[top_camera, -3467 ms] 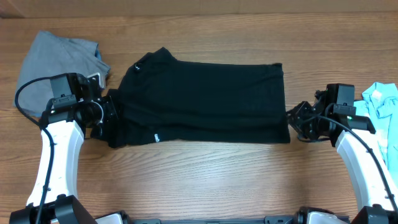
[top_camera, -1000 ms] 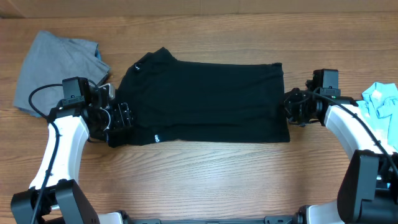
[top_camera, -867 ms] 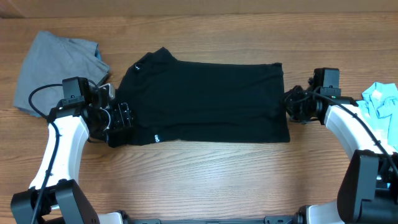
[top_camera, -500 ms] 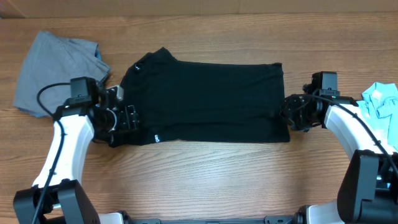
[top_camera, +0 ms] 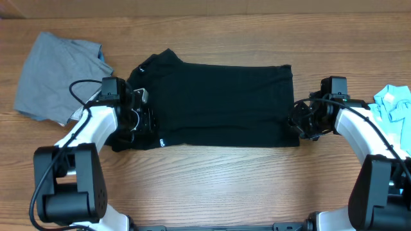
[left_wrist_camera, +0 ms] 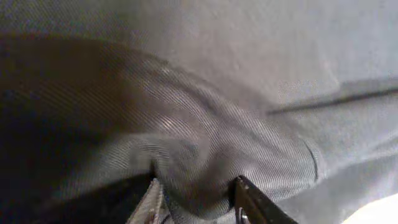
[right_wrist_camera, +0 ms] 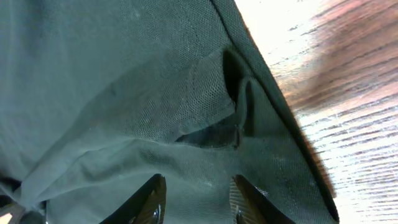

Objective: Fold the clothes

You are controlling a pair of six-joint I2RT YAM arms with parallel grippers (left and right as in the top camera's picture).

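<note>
The black T-shirt [top_camera: 218,102] lies flat as a long rectangle in the middle of the table, with a small white logo [top_camera: 162,142] near its front left. My left gripper [top_camera: 144,120] sits on the shirt's left end. In the left wrist view [left_wrist_camera: 198,200] its fingers are still open around a raised bulge of the black fabric [left_wrist_camera: 205,137]. My right gripper [top_camera: 297,122] is at the shirt's right edge near the front corner. In the right wrist view [right_wrist_camera: 196,200] its fingers stand apart, just above flat black fabric [right_wrist_camera: 124,93] in front of a small fold.
A grey garment [top_camera: 54,77] lies crumpled at the back left, just behind the left arm. A light-blue garment [top_camera: 395,106] lies at the right edge, beside the right arm. Bare wooden table [top_camera: 212,186] runs along the front and shows in the right wrist view [right_wrist_camera: 354,118].
My left gripper has moved right, from beside the shirt's left end onto it, and the arm has swung round. My right gripper has stayed at the shirt's right edge. The shirt has not shifted.
</note>
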